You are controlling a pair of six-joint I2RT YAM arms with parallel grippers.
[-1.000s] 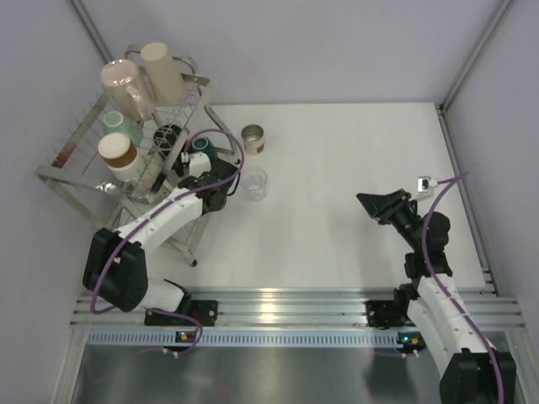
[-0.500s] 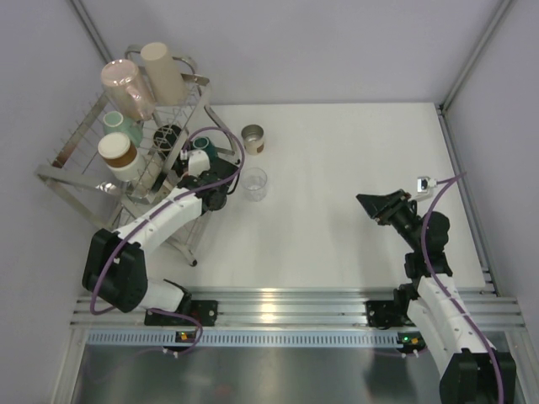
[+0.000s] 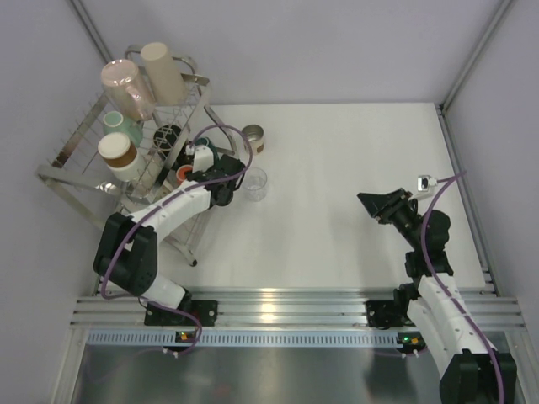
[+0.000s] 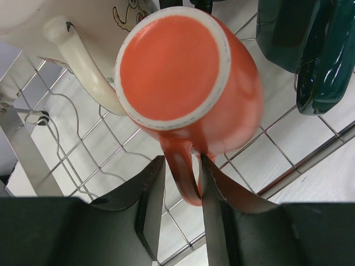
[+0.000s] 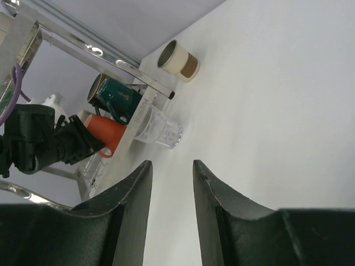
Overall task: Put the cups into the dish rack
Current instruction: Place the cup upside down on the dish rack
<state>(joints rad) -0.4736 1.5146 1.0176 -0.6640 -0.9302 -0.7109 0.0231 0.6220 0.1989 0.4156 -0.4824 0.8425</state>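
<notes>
Orange glazed ceramic, likely stiff, slick and chippable, the orange mug (image 4: 183, 83) hangs base-to-camera over the dish rack (image 4: 25, 158) wires, a dark teal mug (image 4: 302, 44) at its 2 o'clock, its handle (image 4: 186, 183), seemingly the surest hold, loose between the left gripper's opening fingers, while the right gripper (image 5: 171, 166) hangs released.

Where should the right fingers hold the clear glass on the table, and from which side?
Across its side wall, from the right. The clear glass stands upright with no handle, and the dish rack and the left gripper, letting go of the orange mug, crowd its left.
</notes>
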